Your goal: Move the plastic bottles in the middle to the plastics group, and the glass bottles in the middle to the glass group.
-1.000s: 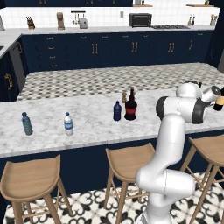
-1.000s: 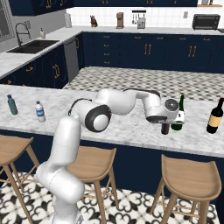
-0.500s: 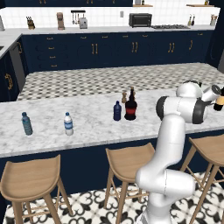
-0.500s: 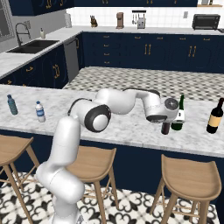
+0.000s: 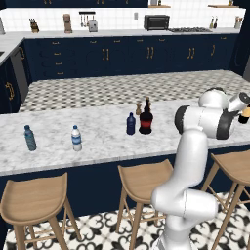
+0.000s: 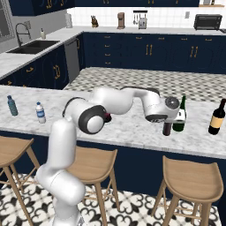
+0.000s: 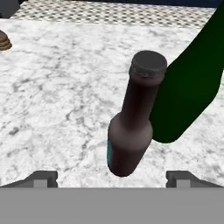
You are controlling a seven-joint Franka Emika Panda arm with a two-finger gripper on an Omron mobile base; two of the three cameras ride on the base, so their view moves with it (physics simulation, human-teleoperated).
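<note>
**Slim bottle set down by the green one, my jaws wide**

As I read the counter from left to right, the teal-tinted water bottle [image 5: 30,138] and the white-labelled water bottle [image 5: 76,138] stand at the far left. Well apart from them, in the middle, come the navy plastic bottle [image 5: 131,124], the squat red-labelled bottle [image 5: 146,118] and, behind these, the tiny brown wooden shakers. Further right my gripper [image 6: 167,124] hangs over the slim dark bottle [image 6: 167,128], which stands just beside the tall green wine bottle [image 6: 179,115]; the dark wine bottle with the cream label [image 6: 217,118] is at the far right.

My fingers are spread wide, one fingertip [image 7: 41,178] on each side of the slim dark bottle [image 7: 133,120], neither pinching it. I judge this to be the release. To do it well I should lift straight up along the bottle's axis, clear the cap, and only then swing left, away from the green wine bottle [image 7: 192,87], which may be touching it.

The slim bottle stands upright on its base, long axis vertical, cap up towards my hand; its apparent lean is probably the camera's angle.
</note>
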